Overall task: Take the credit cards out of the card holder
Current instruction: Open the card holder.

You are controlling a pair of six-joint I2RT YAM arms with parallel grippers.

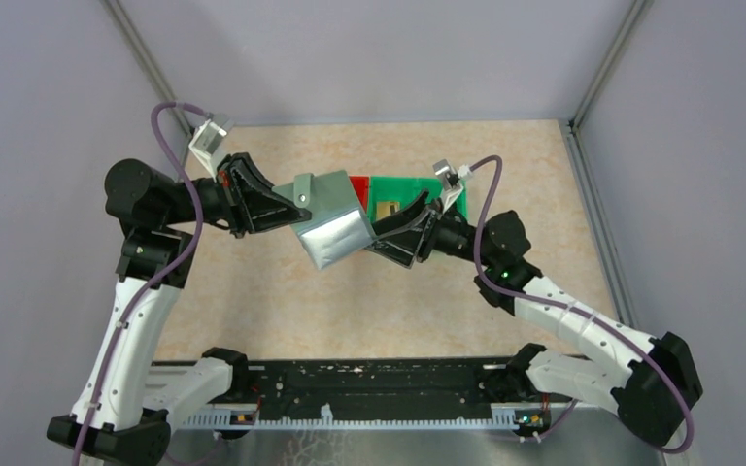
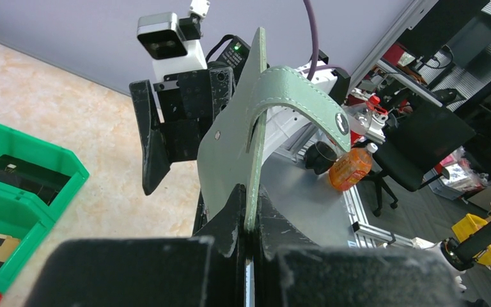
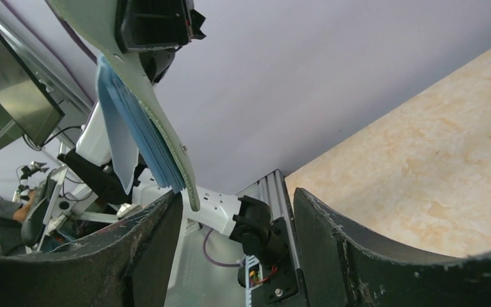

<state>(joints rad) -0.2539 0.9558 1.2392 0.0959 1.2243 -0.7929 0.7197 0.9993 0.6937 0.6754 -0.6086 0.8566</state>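
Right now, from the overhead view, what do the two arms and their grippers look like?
The left arm and right arm have white link shells with black joints and bases. A purple cable runs along each. The left gripper and right gripper are black with wedge-shaped fingers. A green light glows on the right arm.

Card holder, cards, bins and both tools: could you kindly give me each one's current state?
card holder: lifted off the table, tab unfastened, hanging open
credit cards: inside the holder
left tool: shut on the card holder
right tool: open, holder's lower edge just by one fingertip
green bin: on the table
red bin: on the table
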